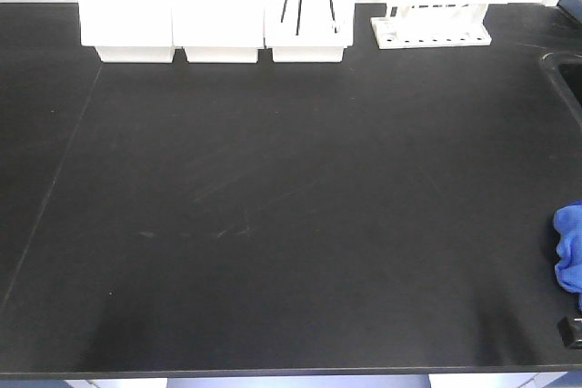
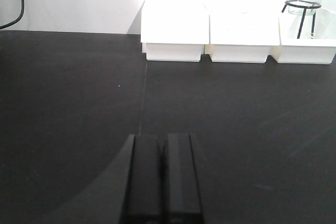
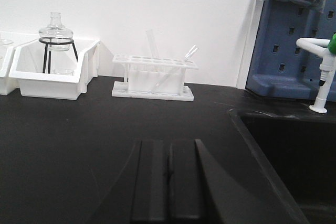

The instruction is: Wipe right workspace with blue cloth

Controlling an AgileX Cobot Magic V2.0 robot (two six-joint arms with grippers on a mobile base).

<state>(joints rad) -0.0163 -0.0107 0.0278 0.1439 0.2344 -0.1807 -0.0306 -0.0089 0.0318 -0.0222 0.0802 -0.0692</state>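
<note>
Exterior front-facing view showed the black bench with the blue cloth bunched at its right edge, ungrasped. Right gripper and left gripper were each clenched on nothing. The right should part its jaws fully and seize the cloth's thick middle.

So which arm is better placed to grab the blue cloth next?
Probably the right. The blue cloth lies at the counter's right edge, and the right hand faces the sink side; the left hand faces the white bins. Both are shut.
</note>
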